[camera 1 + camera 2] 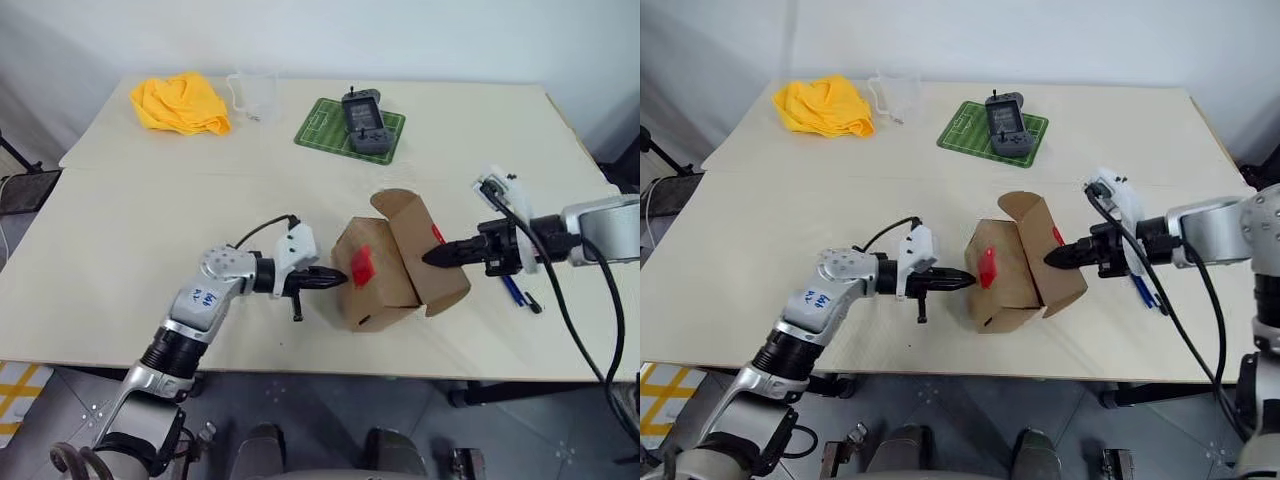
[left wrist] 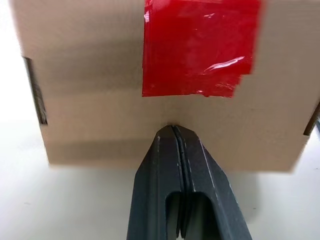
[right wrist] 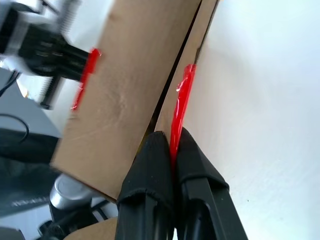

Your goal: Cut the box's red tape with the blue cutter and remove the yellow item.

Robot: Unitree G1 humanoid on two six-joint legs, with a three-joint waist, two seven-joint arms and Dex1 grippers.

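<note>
Only legible-ish marking: small blue handwritten characters on the white casing of the left arm (image 1: pixel 204 297), near the wrist; also seen in the right eye view. Too small to read for certain, looks like a short number or code. The green mat (image 1: pixel 349 124) carries white football-pitch line markings, no words. The dark handheld device (image 1: pixel 366 123) on it shows no readable label. The box (image 1: pixel 385 262) and its red tape (image 2: pixel 199 46) carry no print.
</note>
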